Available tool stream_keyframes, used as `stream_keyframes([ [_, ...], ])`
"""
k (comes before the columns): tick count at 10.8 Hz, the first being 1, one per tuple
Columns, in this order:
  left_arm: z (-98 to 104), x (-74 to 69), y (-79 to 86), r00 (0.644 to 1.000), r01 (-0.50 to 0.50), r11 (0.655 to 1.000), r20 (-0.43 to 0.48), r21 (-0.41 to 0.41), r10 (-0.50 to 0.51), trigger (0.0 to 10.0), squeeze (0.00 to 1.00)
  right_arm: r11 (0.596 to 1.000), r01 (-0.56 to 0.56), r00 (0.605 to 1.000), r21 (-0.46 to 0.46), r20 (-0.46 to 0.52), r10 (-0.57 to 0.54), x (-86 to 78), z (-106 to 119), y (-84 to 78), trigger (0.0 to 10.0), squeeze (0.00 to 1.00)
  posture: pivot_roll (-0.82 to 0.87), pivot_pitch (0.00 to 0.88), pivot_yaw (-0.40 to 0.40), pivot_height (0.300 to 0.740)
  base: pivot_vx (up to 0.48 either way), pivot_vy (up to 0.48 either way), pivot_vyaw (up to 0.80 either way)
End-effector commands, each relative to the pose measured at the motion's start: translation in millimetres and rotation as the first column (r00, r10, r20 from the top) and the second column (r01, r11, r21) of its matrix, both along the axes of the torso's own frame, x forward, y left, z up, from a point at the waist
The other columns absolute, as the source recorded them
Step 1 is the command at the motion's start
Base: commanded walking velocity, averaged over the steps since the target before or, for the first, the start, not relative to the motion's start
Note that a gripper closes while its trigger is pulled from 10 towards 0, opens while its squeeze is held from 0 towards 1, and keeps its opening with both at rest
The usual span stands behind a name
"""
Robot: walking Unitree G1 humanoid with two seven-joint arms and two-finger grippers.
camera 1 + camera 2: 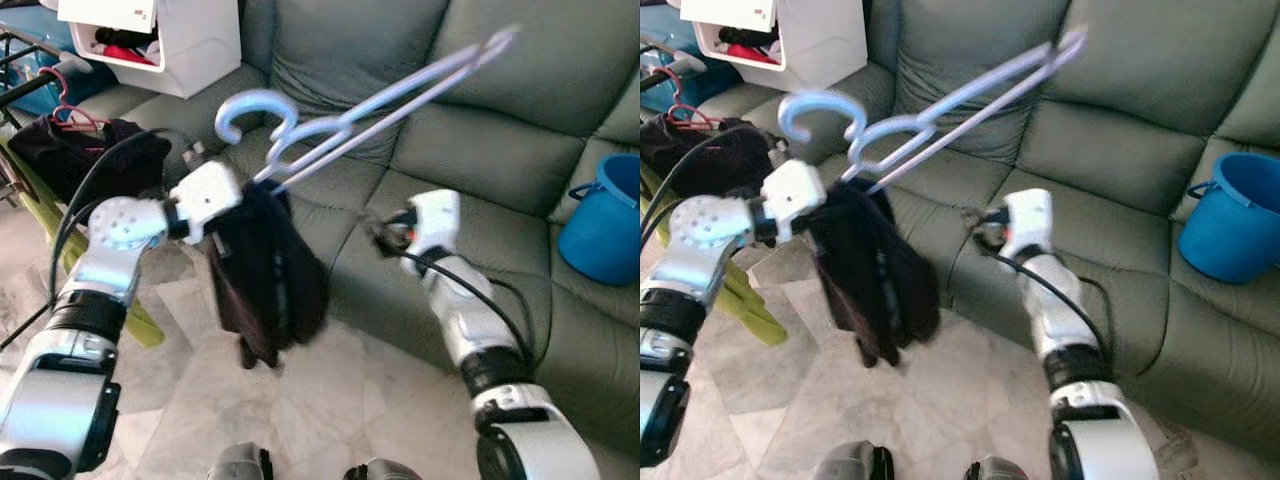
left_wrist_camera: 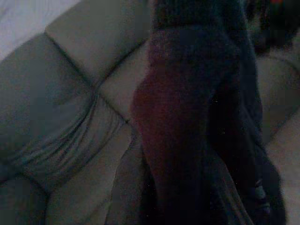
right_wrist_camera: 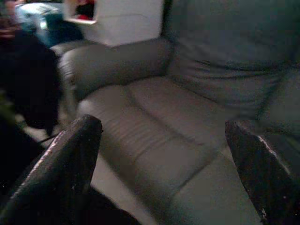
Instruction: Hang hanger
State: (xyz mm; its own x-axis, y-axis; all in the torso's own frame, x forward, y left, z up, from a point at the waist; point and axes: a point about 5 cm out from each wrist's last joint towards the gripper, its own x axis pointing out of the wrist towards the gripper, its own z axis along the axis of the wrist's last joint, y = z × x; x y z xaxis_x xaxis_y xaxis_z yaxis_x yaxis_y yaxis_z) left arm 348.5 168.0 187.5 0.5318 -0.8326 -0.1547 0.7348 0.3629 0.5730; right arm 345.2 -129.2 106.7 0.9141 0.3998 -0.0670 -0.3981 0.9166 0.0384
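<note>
A pale blue hanger [image 1: 380, 100] is held in the air, tilted, with its hook [image 1: 245, 108] at the upper left and its far end pointing up toward the sofa back. A dark garment [image 1: 265, 280] hangs from it in a bunch. My left gripper [image 1: 248, 195] is shut on the hanger near its neck, its fingers hidden by the cloth; the left wrist view looks onto the dark garment [image 2: 197, 117]. My right gripper [image 3: 161, 125] stands open and empty in front of the sofa seat, to the right of the garment.
A grey-green sofa [image 1: 480, 150] spans the back. A blue bucket [image 1: 605, 225] sits on its right seat, a white box [image 1: 175, 40] on its left end. At far left, dark clothes and a red hanger [image 1: 65, 110] rest on a rack. Pale tiled floor [image 1: 370, 400] lies below.
</note>
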Motion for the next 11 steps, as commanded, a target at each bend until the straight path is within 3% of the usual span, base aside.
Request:
stream_keyframes([
  [1,27.7,1.6,-15.5,0.994,0.057,0.998,0.091,-0.034,-0.053,0.0,0.0,0.989,-0.145,0.988,0.016,-0.051,0.145,-3.9,-3.6,14.5,10.0,0.0,-0.06,0.0,-0.021,0.74,0.0,0.0,0.0],
  [2,31.9,1.8,-22.2,0.992,0.072,0.996,0.103,-0.051,-0.066,0.0,0.0,0.973,-0.224,0.97,0.05,-0.082,0.228,-8.1,-5.6,23.9,10.0,0.0,-0.06,0.0,-0.022,0.74,0.0,0.0,0.0],
  [4,31.7,-0.4,-30.7,0.99,0.089,0.995,0.113,-0.049,-0.083,0.0,0.0,0.933,-0.36,0.926,0.032,-0.112,0.361,-17.2,-10.8,35.3,10.0,0.0,-0.06,0.0,-0.02,0.74,0.0,0.0,0.0],
  [6,30.3,-3.0,-34.7,0.99,0.095,0.994,0.107,-0.05,-0.09,0.0,0.0,0.93,-0.366,0.922,0.026,-0.127,0.366,-16.4,-10.2,35.2,10.0,0.0,-0.06,0.0,-0.02,0.74,0.0,0.0,0.0],
  [8,23.0,-2.7,-34.0,0.991,0.083,0.997,0.108,-0.009,-0.081,0.0,0.0,0.932,-0.356,0.933,0.068,-0.031,0.358,-10.2,8.3,36.7,10.0,0.0,-0.06,0.0,-0.022,0.74,0.0,0.0,0.0],
  [9,12.6,0.4,-28.8,0.995,0.039,0.999,0.088,0.005,-0.039,1.0,0.0,0.916,-0.395,0.918,0.069,0.068,0.391,-7.5,30.1,38.7,10.0,0.0,-0.06,0.0,-0.022,0.74,0.0,0.0,0.0],
  [11,-2.1,1.5,-23.7,0.997,-0.011,0.999,0.076,0.04,0.008,1.4,0.0,0.872,-0.489,0.868,-0.01,0.089,0.488,-14.8,37.3,38.5,10.0,0.0,-0.06,0.0,-0.022,0.74,0.0,0.0,0.0],
])
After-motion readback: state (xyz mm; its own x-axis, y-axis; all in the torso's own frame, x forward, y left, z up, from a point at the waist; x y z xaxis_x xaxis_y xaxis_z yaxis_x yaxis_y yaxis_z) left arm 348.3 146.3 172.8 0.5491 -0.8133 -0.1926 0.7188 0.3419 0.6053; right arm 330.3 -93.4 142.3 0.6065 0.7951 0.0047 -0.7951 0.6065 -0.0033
